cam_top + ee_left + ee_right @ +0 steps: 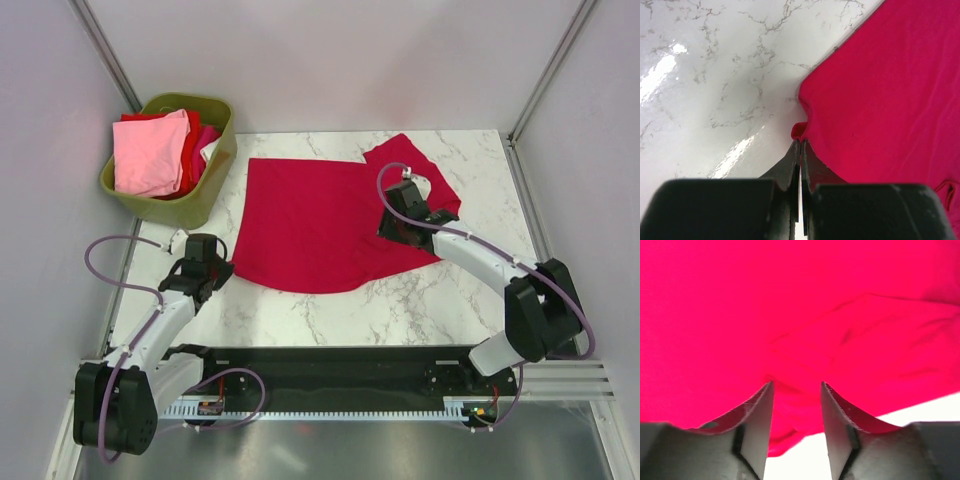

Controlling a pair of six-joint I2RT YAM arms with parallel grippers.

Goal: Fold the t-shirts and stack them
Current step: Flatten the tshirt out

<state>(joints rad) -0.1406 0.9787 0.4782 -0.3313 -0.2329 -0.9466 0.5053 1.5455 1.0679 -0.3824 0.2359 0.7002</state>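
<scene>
On the white marble table (400,300), the crimson t-shirt (310,225) lies spread at the centre. The left gripper (800,145) is clamped on its near-left hem corner. The right gripper (796,385) stands apart over the right sleeve. This looks like the spreading step; folding next likely needs a fresh right-side grip.

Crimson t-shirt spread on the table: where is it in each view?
Top external: crimson t-shirt lies spread at the centre.
Left wrist: crimson t-shirt fills the right side, its corner near bottom centre.
Right wrist: crimson t-shirt fills nearly the whole frame.
Shared landmark: white marble table beside the shirt's edge.
</scene>
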